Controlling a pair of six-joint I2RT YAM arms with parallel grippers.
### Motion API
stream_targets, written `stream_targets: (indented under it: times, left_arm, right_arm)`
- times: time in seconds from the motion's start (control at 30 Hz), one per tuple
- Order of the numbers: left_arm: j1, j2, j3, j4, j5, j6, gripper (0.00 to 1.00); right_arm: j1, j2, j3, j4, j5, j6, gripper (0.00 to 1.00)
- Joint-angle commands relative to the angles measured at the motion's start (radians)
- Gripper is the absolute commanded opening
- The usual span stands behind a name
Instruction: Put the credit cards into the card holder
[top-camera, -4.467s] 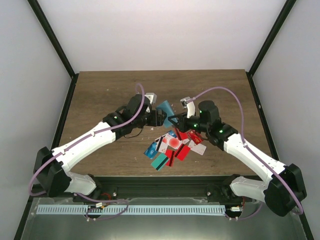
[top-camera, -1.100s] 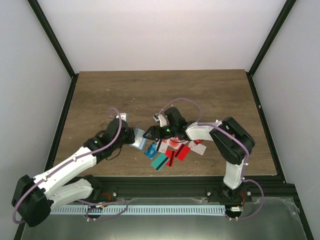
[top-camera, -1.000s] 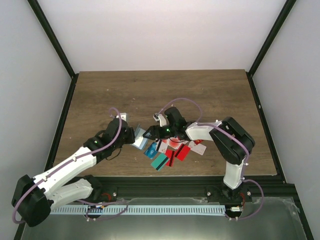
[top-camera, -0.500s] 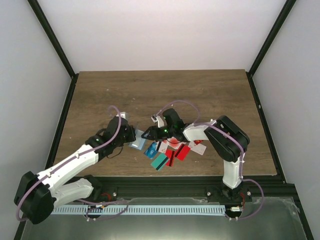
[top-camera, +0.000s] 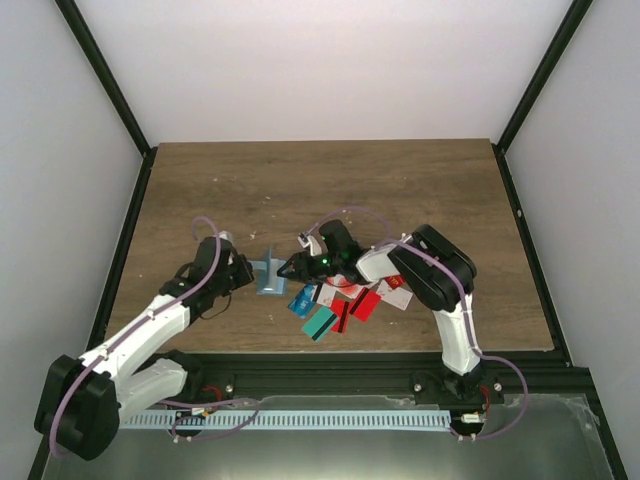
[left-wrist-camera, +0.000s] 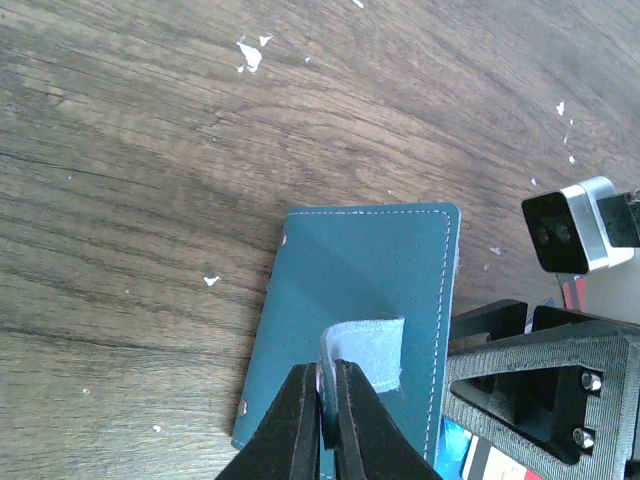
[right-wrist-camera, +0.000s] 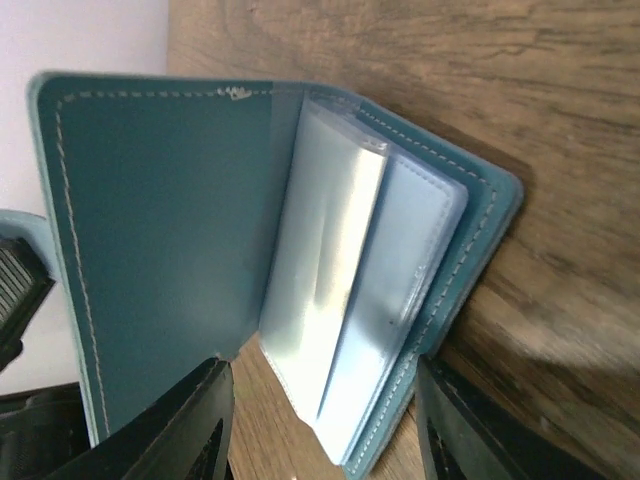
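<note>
1. Currently L gripper is clenched on the pale tab of the card holder, lifting one cover; holder sits on table just L of centre
2. Holder is part-open twd R arm; clear inner sleeves show in R wrist view. Judgement: L pinch must be firm, since tab is small and a slip lets cover flop shut
3. R gripper jaws apart, straddling sleeve edge, nothing grasped afaict; should spread cover wider w/o crushing sleeves
4. Loose pile of credit cards just R of holder, none seen inserted; pick top one singly
</note>
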Motion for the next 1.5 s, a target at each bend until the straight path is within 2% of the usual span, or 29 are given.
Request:
stream_targets:
  times: [0.0,0.3,0.7,0.8,0.93,1.0,1.23,1.47]
  left_arm:
    - [0.04,0.003,-0.021,0.016,0.054,0.018,0.04]
    - [0.134,-0.002,-0.055,-0.09,-0.011,0.013,0.04]
    - [0.171,0.043,-0.11,-0.036,0.015,0.007,0.04]
    - [0.172,0.025,-0.112,-0.031,0.022,0.016,0.04]
    - [0.172,-0.003,-0.11,-0.027,0.043,0.028,0.04]
    - [0.172,-0.018,-0.109,-0.021,0.058,0.029,0.04]
    - [0.172,-0.011,-0.105,-0.013,0.062,0.06,0.04]
    - [0.172,-0.01,-0.107,-0.014,0.062,0.063,0.04]
  right_arm:
    - [0.012,0.04,0.039,0.029,-0.015,0.042,0.51]
    - [0.013,-0.038,0.057,-0.079,0.022,-0.02,0.51]
    - [0.053,-0.047,0.181,-0.19,0.028,-0.073,0.48]
    - [0.053,-0.063,0.209,-0.283,0.116,-0.11,0.48]
    - [0.053,-0.108,0.232,-0.437,0.293,-0.178,0.53]
    - [0.053,-0.134,0.233,-0.462,0.338,-0.206,0.54]
    - [0.078,-0.153,0.3,-0.49,0.263,-0.284,0.51]
    - [0.087,-0.061,0.328,-0.437,0.201,-0.245,0.51]
